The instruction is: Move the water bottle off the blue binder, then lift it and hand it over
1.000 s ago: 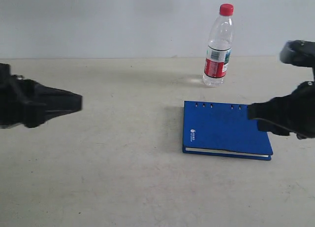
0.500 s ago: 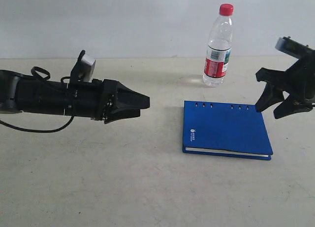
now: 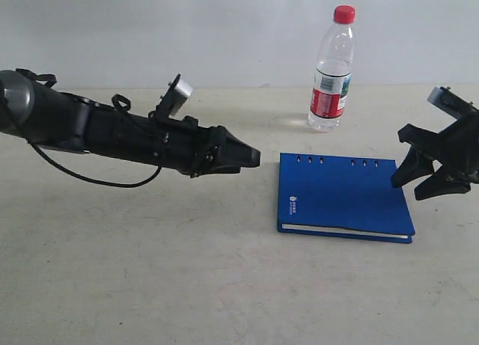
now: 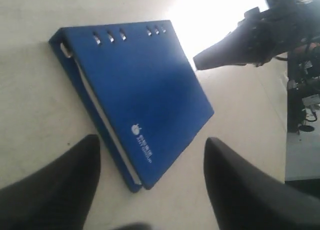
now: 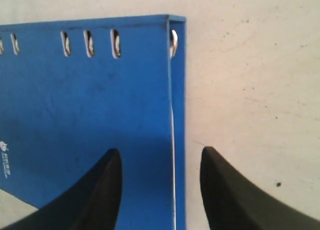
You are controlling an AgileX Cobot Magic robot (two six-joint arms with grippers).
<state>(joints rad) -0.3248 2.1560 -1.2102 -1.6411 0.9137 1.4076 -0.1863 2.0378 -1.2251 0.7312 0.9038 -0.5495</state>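
The water bottle (image 3: 331, 72) stood upright on the table (image 3: 187, 270), red cap up and long axis vertical, a little behind the blue binder (image 3: 340, 195) and apart from its holed edge. The binder lay flat, white page edges toward the exterior camera. The left gripper (image 3: 251, 158) hovered beside it, jaws wide. The right gripper (image 3: 406, 189), also wide, straddled the opposite edge.

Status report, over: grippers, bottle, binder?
Left gripper open, empty, beside blue binder. Right gripper open, above its edge. Water bottle upright on table, off the binder. No obstruction seen.
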